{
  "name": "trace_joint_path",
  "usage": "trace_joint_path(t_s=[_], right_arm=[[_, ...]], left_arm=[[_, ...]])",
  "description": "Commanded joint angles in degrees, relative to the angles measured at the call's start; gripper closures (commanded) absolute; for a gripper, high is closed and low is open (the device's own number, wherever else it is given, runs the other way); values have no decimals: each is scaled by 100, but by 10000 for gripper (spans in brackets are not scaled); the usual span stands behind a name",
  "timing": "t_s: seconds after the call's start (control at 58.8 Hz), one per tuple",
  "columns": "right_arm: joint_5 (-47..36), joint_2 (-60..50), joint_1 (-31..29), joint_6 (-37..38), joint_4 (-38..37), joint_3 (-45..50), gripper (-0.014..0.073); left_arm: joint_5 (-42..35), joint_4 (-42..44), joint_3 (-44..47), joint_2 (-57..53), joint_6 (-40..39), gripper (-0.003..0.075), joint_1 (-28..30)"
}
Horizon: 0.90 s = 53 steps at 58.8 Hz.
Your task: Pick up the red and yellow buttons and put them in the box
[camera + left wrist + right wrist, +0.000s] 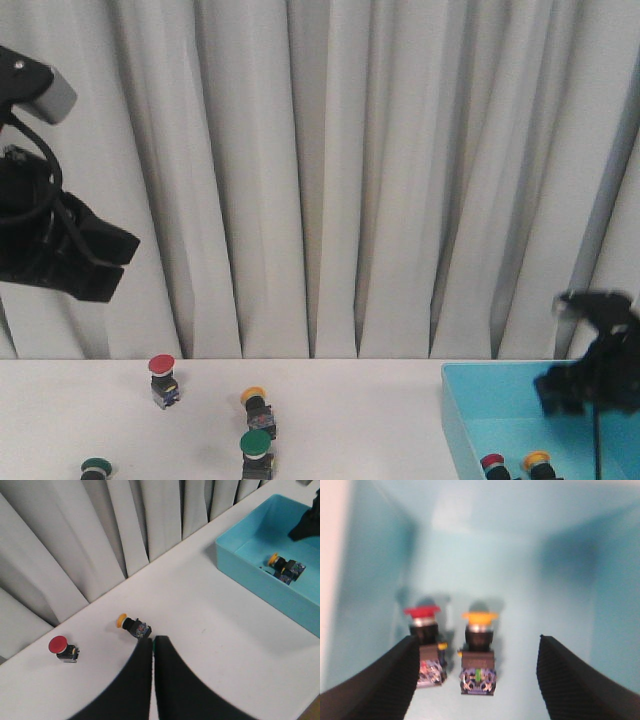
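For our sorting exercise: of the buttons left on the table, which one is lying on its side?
The yellow button. Its cap points sideways, while the red button stands upright, as do the green buttons.

You see a white table (350, 410) that stands in front of a pale curtain. On it, at the right, rests the blue box (462, 420), with its near corner well to the right of the table's middle. On the left part of the table there are four buttons. The red button (163, 378) stands upright, nearest to the curtain. The yellow button (258, 408) is to the right of it, a little nearer to you, and it lies tilted on its side. Just in front of it stands a green button (257, 454). A second green button (96, 468) sits far left, at the lower edge.
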Motion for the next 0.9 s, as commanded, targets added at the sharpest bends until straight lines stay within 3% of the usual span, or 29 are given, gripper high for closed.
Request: trace_joint_path(t_s=[0.0, 0.17, 0.289, 0.357, 0.493, 0.629, 0.884], right_arm=[[-311, -1101, -24, -55, 229, -161, 104], [-323, -2526, -24, -547, 937, -161, 123], [-363, -3558, -24, -1095, 1530, -161, 209], [-384, -4164, -24, -1376, 1885, -161, 313], [-326, -5258, -18, -1793, 2116, -141, 610], [-387, -5894, 47, -1804, 2036, -141, 603], [-761, -6030, 998, -1798, 1528, -141, 602]], left_arm=[[-437, -98, 18, -146, -55, 716, -23], [-582, -134, 74, -146, -55, 716, -23], [-669, -179, 74, -153, -55, 716, -23], [-669, -171, 74, -153, -55, 716, -23], [-669, -171, 74, -153, -55, 716, -23], [-669, -171, 74, -153, -55, 716, -23], [-663, -171, 74, -147, -55, 716, -23]])
